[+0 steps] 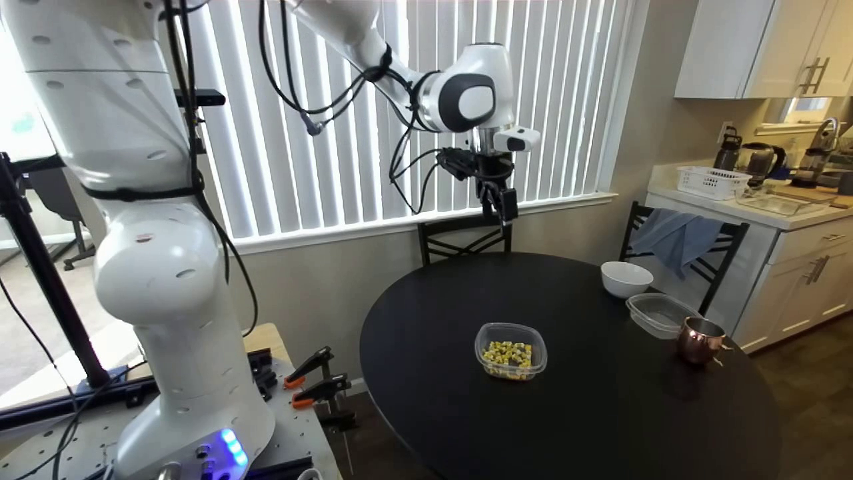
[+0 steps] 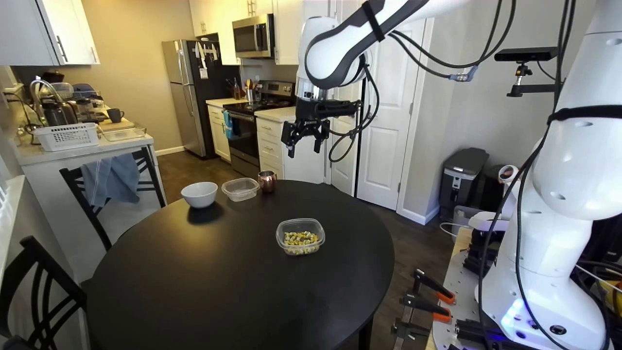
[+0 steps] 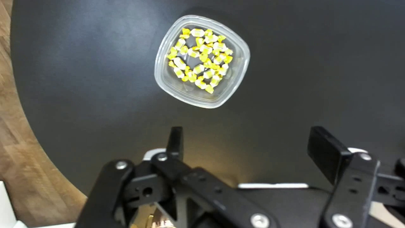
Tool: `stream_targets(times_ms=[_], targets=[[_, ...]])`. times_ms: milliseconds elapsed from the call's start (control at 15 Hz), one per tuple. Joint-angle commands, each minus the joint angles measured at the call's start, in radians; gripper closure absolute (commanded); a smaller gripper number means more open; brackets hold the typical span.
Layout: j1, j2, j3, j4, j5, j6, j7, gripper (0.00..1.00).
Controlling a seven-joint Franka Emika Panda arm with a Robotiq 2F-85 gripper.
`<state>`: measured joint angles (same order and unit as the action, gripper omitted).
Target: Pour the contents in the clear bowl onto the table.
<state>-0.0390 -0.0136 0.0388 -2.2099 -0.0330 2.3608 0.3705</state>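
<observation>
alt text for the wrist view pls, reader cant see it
A clear bowl of yellow and white pieces sits on a black table, seen from above. At the bottom, black jaws stand open, apart from the bowl; wood floor shows at left.

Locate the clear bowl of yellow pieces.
In the wrist view, the clear bowl sits on the black table, top centre, beyond the open gripper; in an exterior view, it stands left of the copper mug.

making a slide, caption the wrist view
Open, empty tool above a black table bearing a clear bowl of yellow and white pieces.
</observation>
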Motion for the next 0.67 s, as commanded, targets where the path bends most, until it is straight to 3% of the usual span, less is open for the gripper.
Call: stream_targets(times_ms=[0,333,533,600], targets=[[-0.024,0.158,-0.067,0.09,-0.049,0.014,0.06,0.0],[0.004,0.342,-0.159,0.194,-0.111,0.003,0.126,0.0],[0.045,0.391,-0.189,0.235,-0.155,-0.035,0.177,0.0],[0.024,0.369,-0.181,0.2,-0.112,-0.001,0.121,0.0]])
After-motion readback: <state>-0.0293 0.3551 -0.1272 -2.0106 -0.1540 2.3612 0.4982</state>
